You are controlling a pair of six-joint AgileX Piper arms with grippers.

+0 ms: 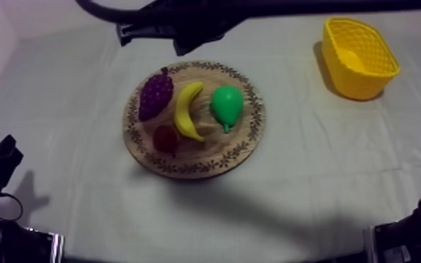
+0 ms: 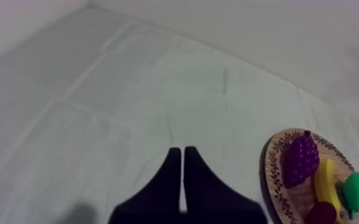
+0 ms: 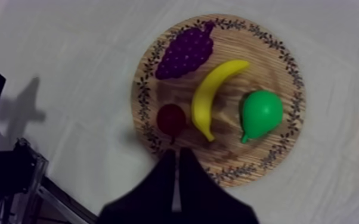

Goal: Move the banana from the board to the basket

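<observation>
A yellow banana (image 1: 189, 110) lies in the middle of the round wooden board (image 1: 250, 143), between a purple bunch of grapes (image 1: 155, 94) and a green pear (image 1: 226, 105). A small red fruit (image 1: 166, 138) rests by the banana's near end. My right gripper (image 1: 185, 46) hangs above the table just beyond the board's far rim. Its fingers are shut on nothing (image 3: 178, 154), and the banana (image 3: 213, 95) lies below and ahead of them. My left gripper (image 2: 183, 152) is shut and empty over bare cloth, low at the left (image 1: 2, 152). The yellow basket (image 1: 359, 56) stands at the far right.
The right arm (image 1: 276, 8) stretches across the far edge of the table. From the left wrist, the board (image 2: 275, 179) with its fruit sits off to one side. Bare cloth surrounds the board, including the stretch between it and the basket.
</observation>
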